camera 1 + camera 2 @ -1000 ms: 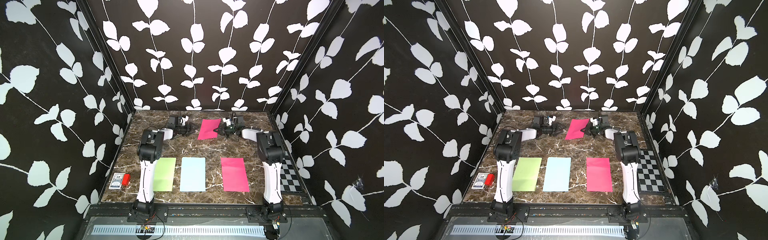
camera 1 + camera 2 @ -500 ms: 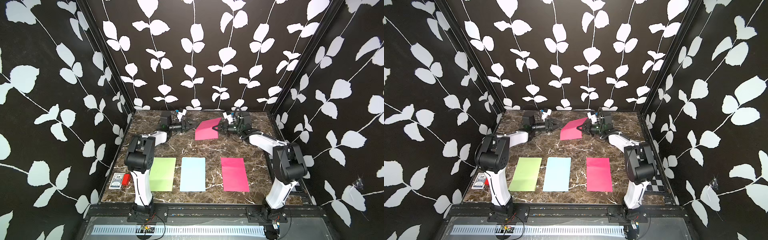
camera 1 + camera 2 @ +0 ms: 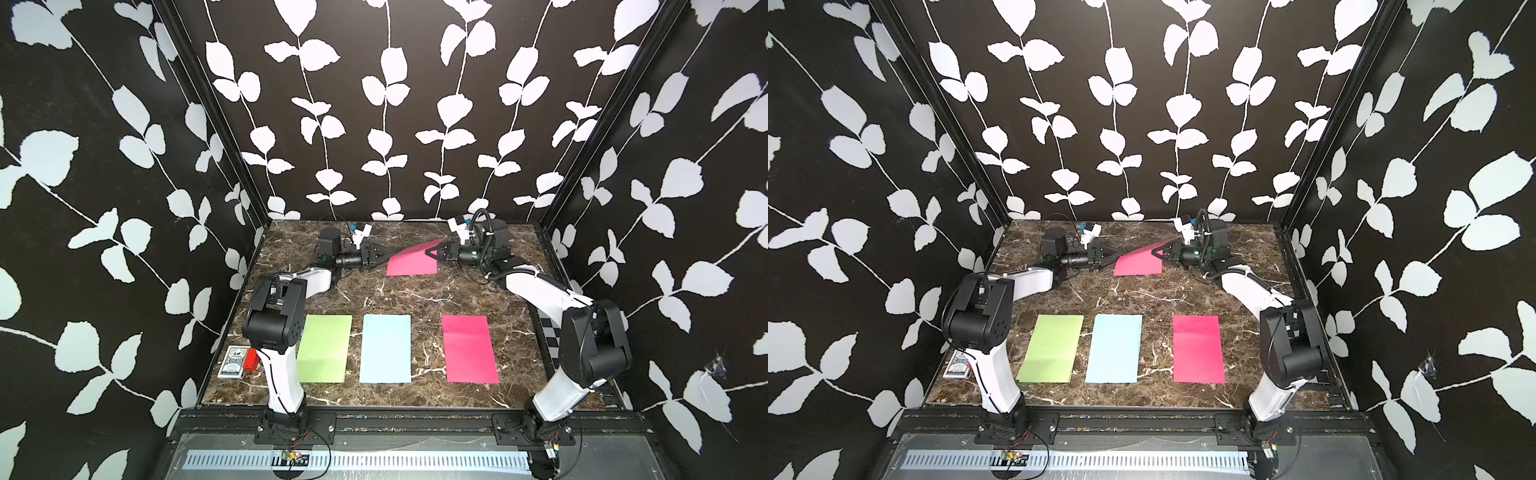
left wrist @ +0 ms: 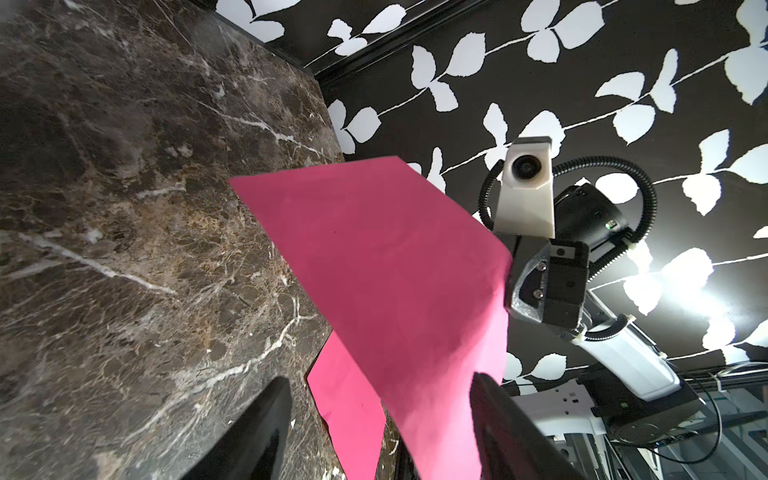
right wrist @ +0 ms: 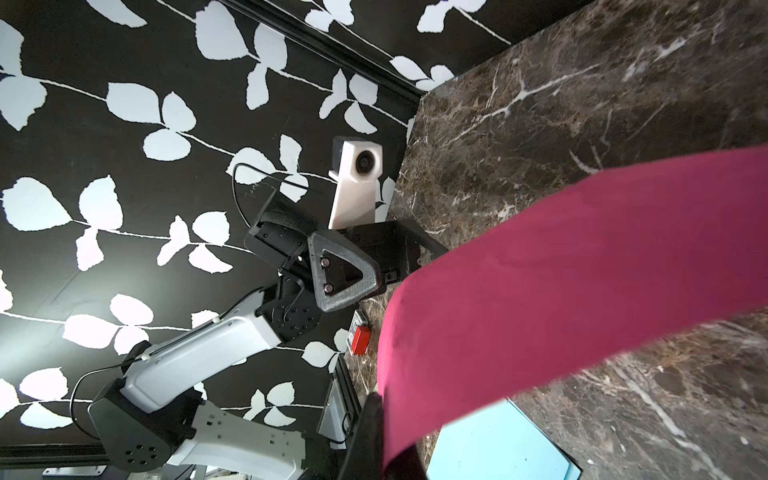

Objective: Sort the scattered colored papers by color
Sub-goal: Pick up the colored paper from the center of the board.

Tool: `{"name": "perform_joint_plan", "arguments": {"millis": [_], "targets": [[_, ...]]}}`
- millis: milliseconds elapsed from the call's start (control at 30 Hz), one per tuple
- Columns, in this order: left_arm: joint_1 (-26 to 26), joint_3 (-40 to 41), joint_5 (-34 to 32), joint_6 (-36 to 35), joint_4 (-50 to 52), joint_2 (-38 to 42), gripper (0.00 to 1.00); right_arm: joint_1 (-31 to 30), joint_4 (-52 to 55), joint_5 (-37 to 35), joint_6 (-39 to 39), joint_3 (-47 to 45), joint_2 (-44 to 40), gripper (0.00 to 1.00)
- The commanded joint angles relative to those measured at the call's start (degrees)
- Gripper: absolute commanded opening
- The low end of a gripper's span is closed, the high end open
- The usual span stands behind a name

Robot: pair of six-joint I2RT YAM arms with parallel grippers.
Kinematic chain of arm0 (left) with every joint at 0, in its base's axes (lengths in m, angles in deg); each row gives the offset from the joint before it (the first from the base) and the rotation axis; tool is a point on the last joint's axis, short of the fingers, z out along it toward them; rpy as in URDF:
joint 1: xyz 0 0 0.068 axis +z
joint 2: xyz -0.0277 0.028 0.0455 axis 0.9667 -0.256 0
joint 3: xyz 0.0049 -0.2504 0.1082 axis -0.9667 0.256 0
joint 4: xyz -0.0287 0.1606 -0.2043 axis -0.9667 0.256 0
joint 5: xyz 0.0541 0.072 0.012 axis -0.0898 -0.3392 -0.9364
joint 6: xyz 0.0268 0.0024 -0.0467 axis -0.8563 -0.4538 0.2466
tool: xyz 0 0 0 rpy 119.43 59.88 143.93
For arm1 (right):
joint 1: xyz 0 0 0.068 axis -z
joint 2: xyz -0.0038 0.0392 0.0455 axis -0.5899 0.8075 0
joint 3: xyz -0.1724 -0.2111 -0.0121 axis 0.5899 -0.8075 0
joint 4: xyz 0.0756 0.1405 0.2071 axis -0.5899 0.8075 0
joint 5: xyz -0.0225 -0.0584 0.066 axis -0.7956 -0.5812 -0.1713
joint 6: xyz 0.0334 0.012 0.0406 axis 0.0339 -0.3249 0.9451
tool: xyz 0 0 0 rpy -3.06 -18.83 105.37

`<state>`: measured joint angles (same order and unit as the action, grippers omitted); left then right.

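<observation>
Both top views show the right gripper (image 3: 433, 252) pinching the far magenta sheet (image 3: 411, 266) by its raised edge, evidently presenting the opposite edge to the spread left gripper (image 3: 381, 257) for transfer.

No text, label, brand, number or sign can be read in any view. The one printed item is the small patterned card box (image 3: 233, 362), lying on the table beyond the left arm's base from the light green paper (image 3: 325, 348). Its face carries a pale patch of print, too small and blurred to read.
</observation>
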<state>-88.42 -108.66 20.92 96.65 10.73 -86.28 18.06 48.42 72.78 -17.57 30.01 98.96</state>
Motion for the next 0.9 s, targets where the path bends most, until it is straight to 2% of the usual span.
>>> {"name": "perform_joint_plan", "arguments": {"millis": [0,133,333,533,867], "targets": [[-0.2,1.4,1.0,10.6,-15.7,0.8,0.7,-1.1,-0.7,0.4,-1.0,1.4,-0.4,0.0],[-0.5,3.2,0.2,22.6,-30.5,-1.2,0.72,-2.0,-2.7,0.0,-0.1,1.6,0.8,0.0],[-0.5,3.4,-0.5,32.2,-42.5,-5.2,0.73,-2.8,-4.1,0.8,0.5,1.6,2.5,0.0],[-0.5,2.6,-1.3,31.6,-41.6,-6.5,0.73,-2.8,1.7,-0.1,-4.4,3.1,1.3,0.0],[-0.6,3.4,-1.4,32.5,-43.8,-9.6,0.73,-3.2,2.0,0.8,-3.8,7.5,2.9,0.0]]}}
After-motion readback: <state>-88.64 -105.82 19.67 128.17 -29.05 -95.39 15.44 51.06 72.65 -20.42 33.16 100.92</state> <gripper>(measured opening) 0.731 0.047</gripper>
